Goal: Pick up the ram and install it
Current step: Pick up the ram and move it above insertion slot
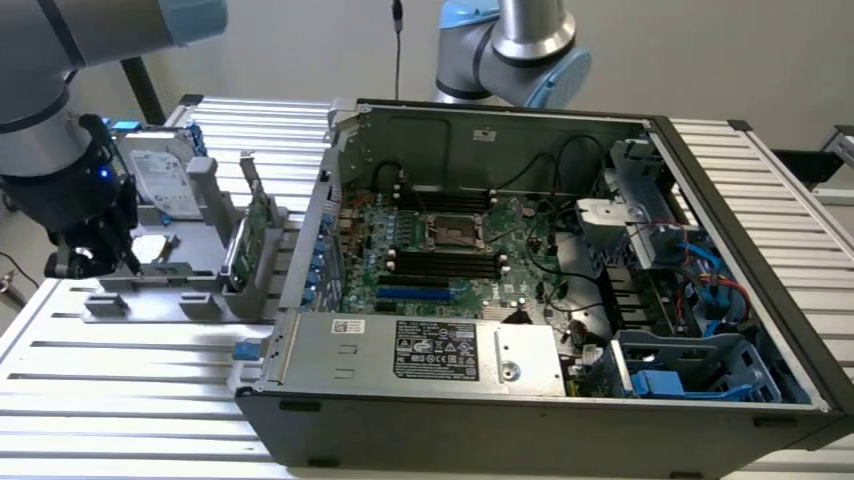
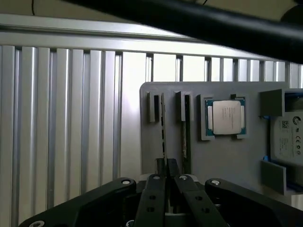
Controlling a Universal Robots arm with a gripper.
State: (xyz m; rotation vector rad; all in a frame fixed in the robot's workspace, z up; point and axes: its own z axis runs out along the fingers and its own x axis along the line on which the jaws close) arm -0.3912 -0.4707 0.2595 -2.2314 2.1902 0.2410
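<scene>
Of two green ram sticks, one stands on edge in a grey holder (image 1: 160, 300) on the slatted table, at the exterior view's left. From the wrist view I see them edge-on, one ram stick (image 2: 164, 127) beside the other (image 2: 186, 135); in the exterior view the ram (image 1: 248, 240) is at the holder's front left, by my gripper. My gripper (image 1: 83, 265) hangs over the holder's left side, its black fingers (image 2: 156, 189) drawn close together on the end of the other ram stick. The near ends of the sticks run up to my gripper (image 2: 169, 182) in the wrist view.
A square silver processor (image 2: 227, 117) and a hard drive (image 1: 160, 185) also rest in the holder. The open computer case (image 1: 747, 250) lies at the exterior view's right, with the motherboard's black slots (image 1: 447, 265), a power supply (image 1: 427, 350) and cables. A second arm's base (image 1: 514, 50) stands behind the case.
</scene>
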